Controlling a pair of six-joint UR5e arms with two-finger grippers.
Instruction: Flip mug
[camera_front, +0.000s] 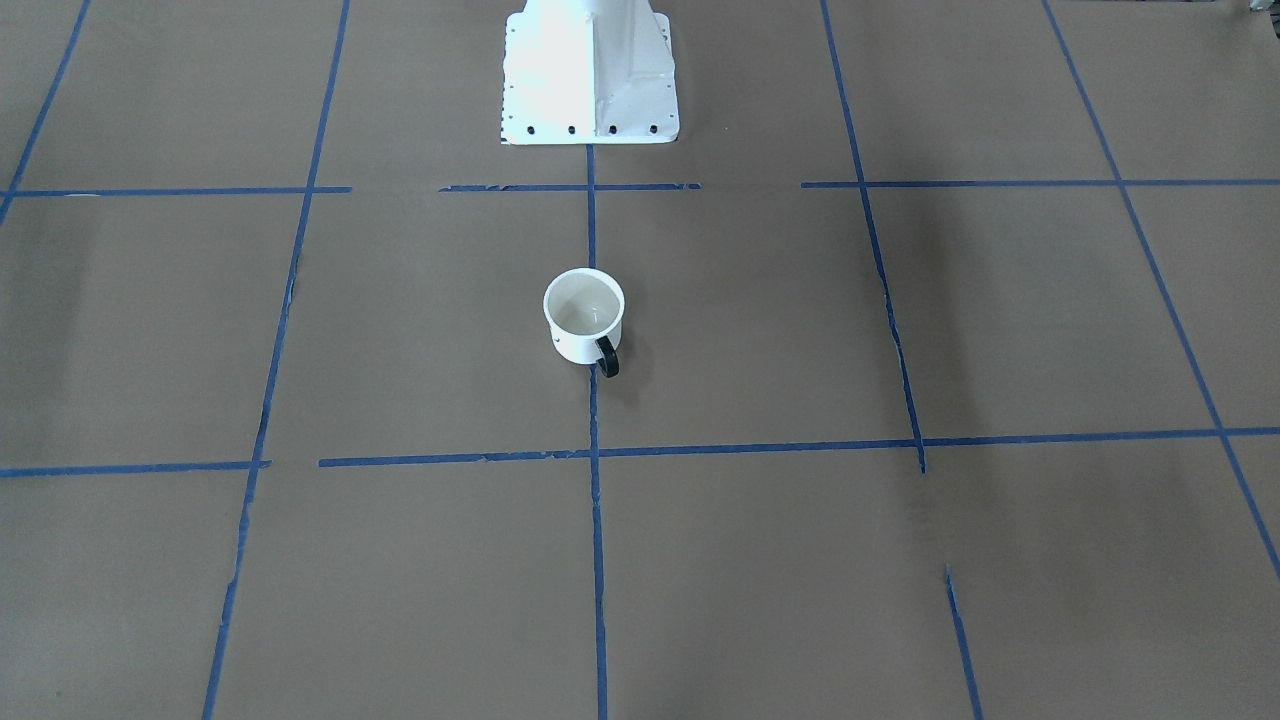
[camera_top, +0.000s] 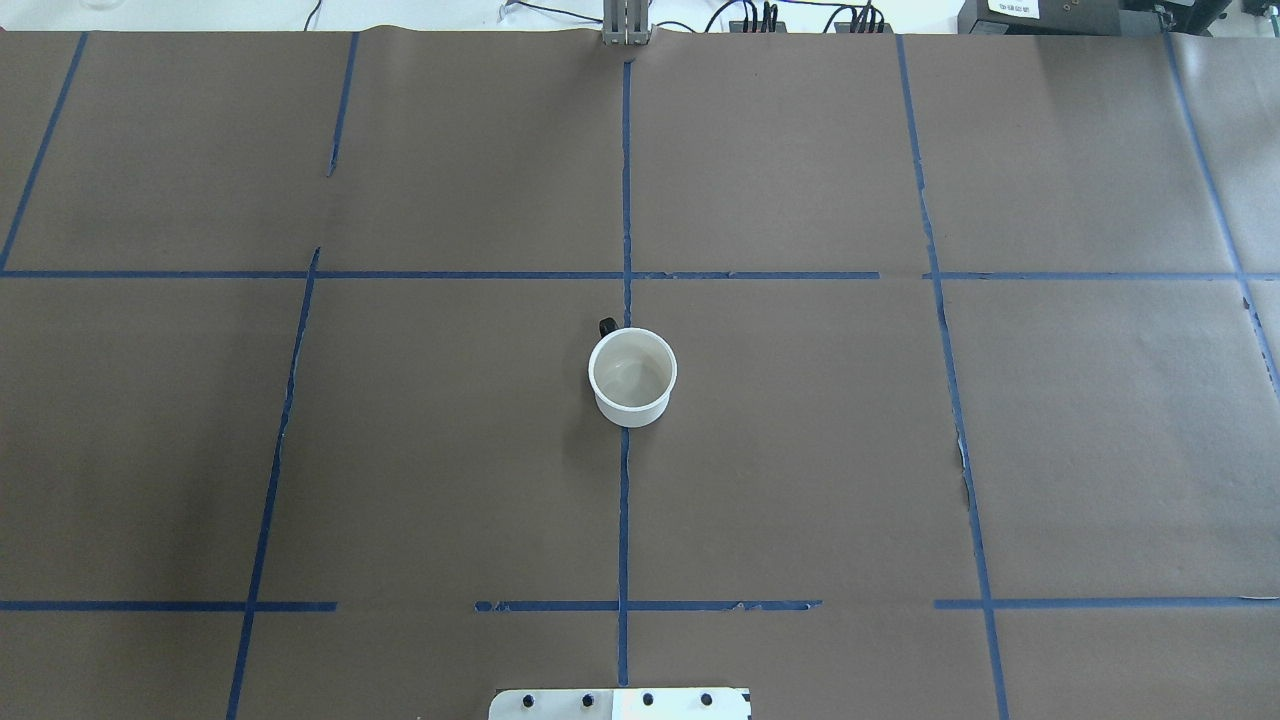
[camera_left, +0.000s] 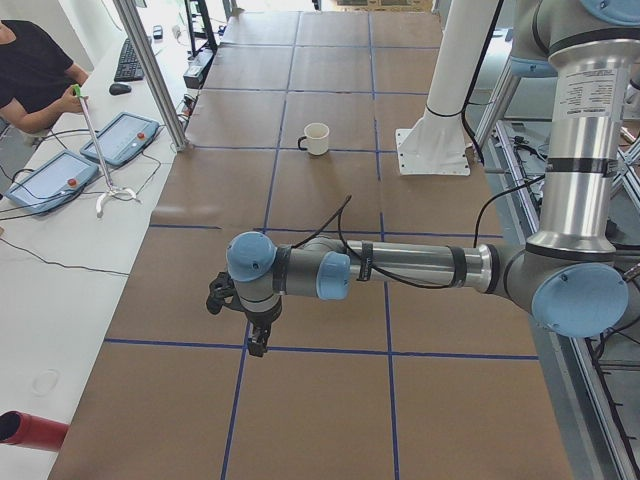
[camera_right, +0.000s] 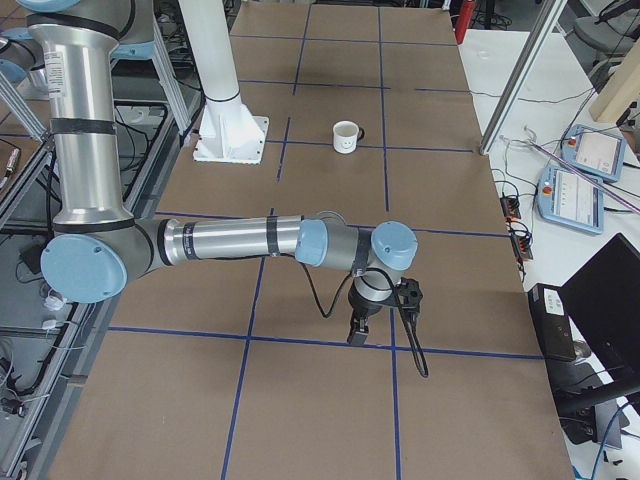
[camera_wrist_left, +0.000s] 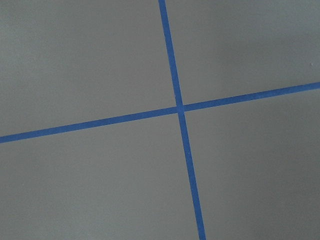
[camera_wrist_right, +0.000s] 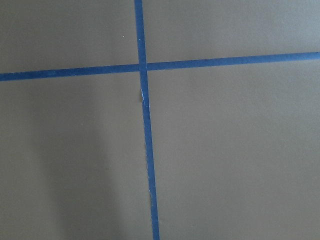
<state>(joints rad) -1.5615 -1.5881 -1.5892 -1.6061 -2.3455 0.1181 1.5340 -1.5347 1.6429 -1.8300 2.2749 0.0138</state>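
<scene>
The mug (camera_top: 632, 377) stood upright, mouth up, at mid-frame of the overhead view on the table (camera_top: 800, 450), its handle (camera_top: 607, 326) toward upper left; the left hand (camera_left: 258, 345) and right hand (camera_right: 358, 335) hung well away, neither plainly nearer; fingers apart or together, I could not tell.

No word or number can be read anywhere. At twelve o'clock in the right-end view, the mug (camera_right: 346, 137) is plain white with a black handle. At two o'clock in the left-end view, there's a white label (camera_left: 588, 95) on the left arm (camera_left: 585, 190), print too small. Overhead, toward one o'clock, a sticker (camera_top: 1010, 8) on a black box (camera_top: 985, 20) is illegible too.
</scene>
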